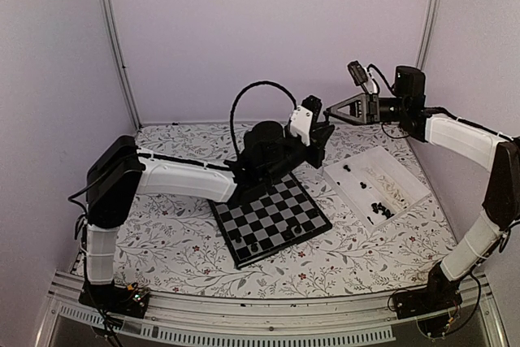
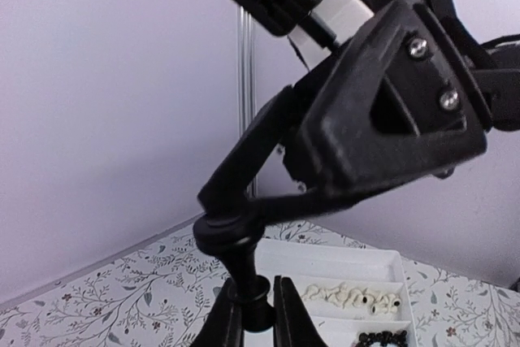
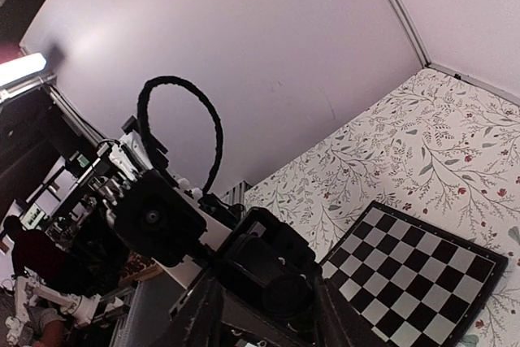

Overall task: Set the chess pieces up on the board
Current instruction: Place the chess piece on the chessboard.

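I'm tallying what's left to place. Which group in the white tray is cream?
The cream pieces form the pale row farther back in the tray in the left wrist view; the black pieces lie nearer the camera, at the frame's bottom edge.

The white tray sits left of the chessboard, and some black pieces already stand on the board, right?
No: the top view shows the white tray right of the board. Some black pieces do already stand on the board.

board (image 1: pixel 276 219) matt checks; tray (image 1: pixel 404 175) smooth white plastic; chess piece (image 2: pixel 257 311) smooth black; tablecloth (image 1: pixel 179 241) matt print.
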